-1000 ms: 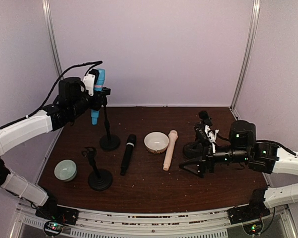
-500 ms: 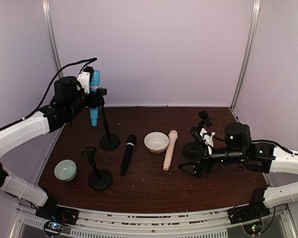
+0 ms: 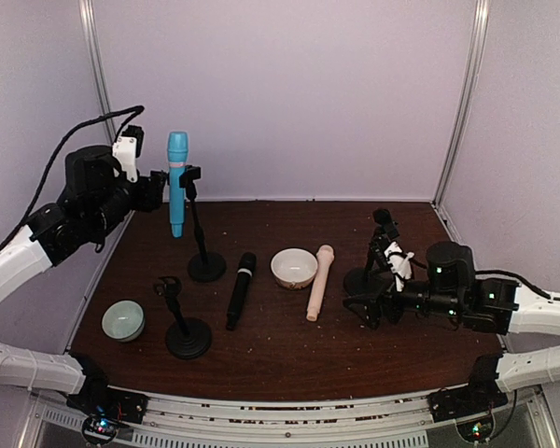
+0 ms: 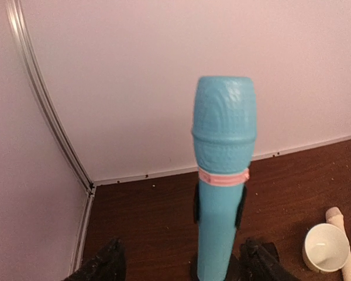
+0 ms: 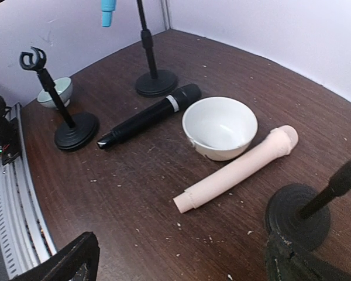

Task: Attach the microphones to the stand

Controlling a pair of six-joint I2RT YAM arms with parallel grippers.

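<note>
Landmark taken: white bowl [image 3: 294,267], mid-table [image 3: 280,369].

The light blue microphone [image 3: 176,182] is seen upright, head up, held in the clip of the rear stand [image 3: 203,254], which is set left of the white bowl. A pink band is noted round its neck in the left wrist view; any print on the band is too small to be read.

The left gripper [image 3: 161,192] is held level with the blue microphone, far left of and well above the white bowl. Its fingers [image 4: 105,266] are spread to either side of the microphone body with gaps visible, so nothing is grasped.

The black microphone [image 3: 240,289] is laid flat just left of the white bowl, with a silver ring near its head. No lettering can be made out on it.

The cream-pink microphone [image 3: 319,282] is laid flat just right of the white bowl, head toward the back wall. Its surface is seen plain.

A front stand [image 3: 185,329] with a bare clip is placed left of and nearer than the white bowl. A pale green bowl [image 3: 123,320] is set further left.

The right stand [image 3: 381,257] is placed well right of the white bowl. The right gripper [image 3: 362,308] is held well above the table near it, jaws spread wide, nothing gripped.
</note>
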